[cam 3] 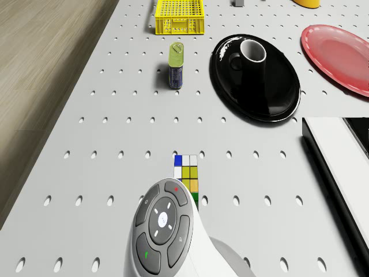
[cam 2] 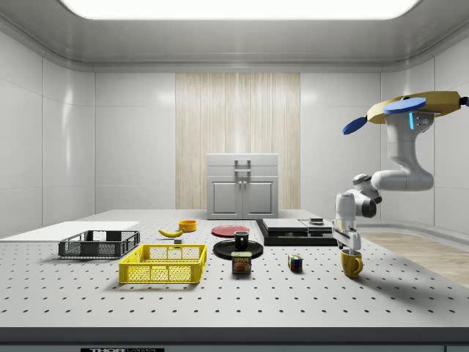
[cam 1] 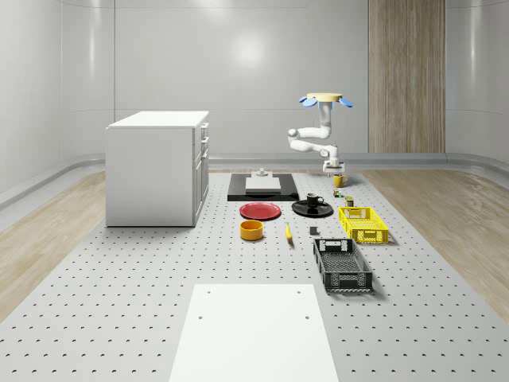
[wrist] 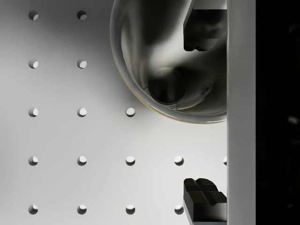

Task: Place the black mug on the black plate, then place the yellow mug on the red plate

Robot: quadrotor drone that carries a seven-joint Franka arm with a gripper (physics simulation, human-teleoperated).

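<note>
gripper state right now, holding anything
Gripper: open, holding nothing; one finger above the yellow mug's opening, the other outside the rim.

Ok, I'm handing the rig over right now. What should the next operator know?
Gripper: open, directly over the yellow mug, one finger above its opening and one outside the rim; nothing gripped.
Drone: hovering over the table, at the side view's right.
Done: black mug stands on the black plate.
Left: grip the yellow mug, which appears to be standing on the table, and set it on the red plate beside the black plate.
</note>
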